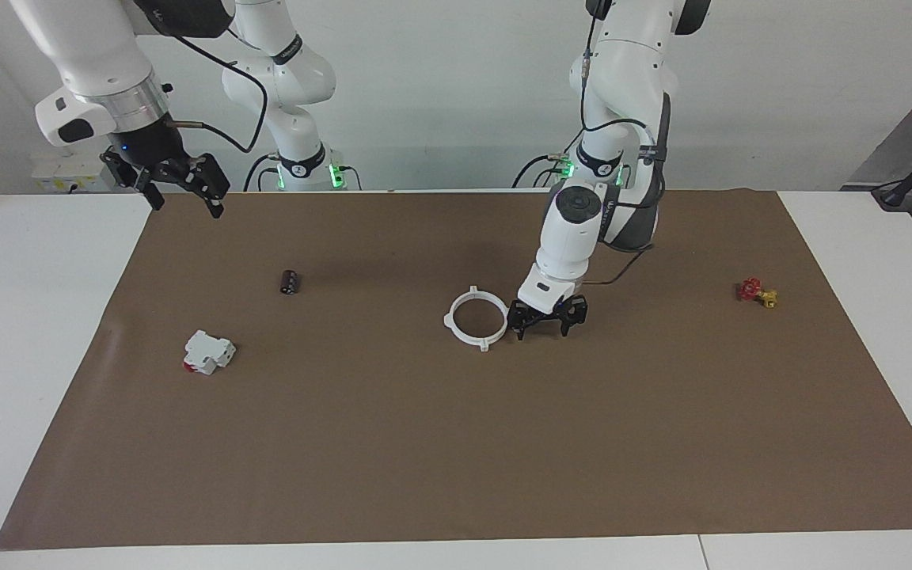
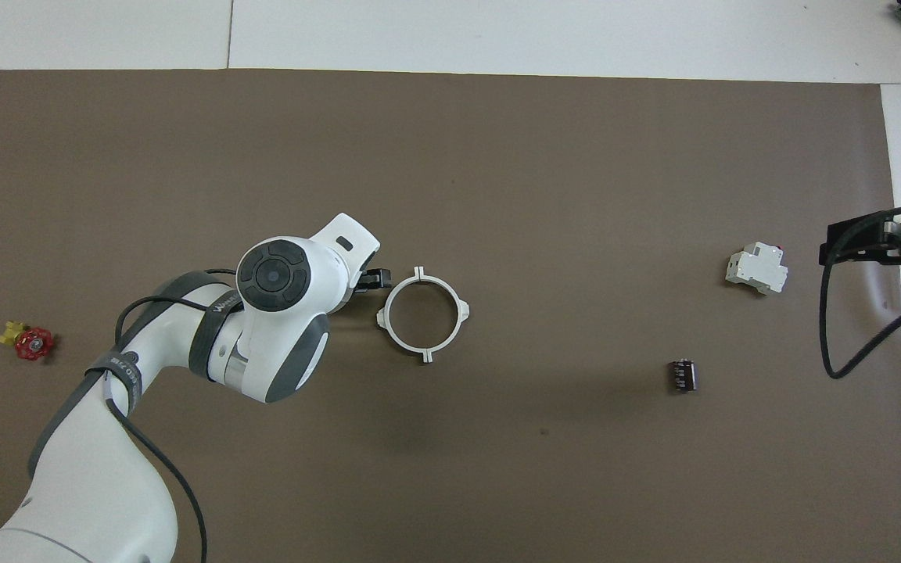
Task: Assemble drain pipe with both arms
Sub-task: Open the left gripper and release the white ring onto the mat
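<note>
The drain pipe [image 1: 450,321] lies flat on the brown mat as one closed white ring with four outward tabs, near the table's middle. In the overhead view the drain pipe [image 2: 462,313] shows whole and uncovered. My left gripper [image 1: 544,332] is low over the mat just beside the ring, toward the left arm's end, open and holding nothing. From overhead the wrist hides most of the left gripper [image 2: 372,280]. My right gripper [image 1: 187,207] waits raised and open over the mat's edge at the right arm's end.
A white box with a red part [image 1: 208,352] and a small dark cylinder [image 1: 290,282] lie toward the right arm's end. A small red and yellow valve [image 1: 757,292] sits toward the left arm's end. The brown mat [image 1: 456,459] covers the table.
</note>
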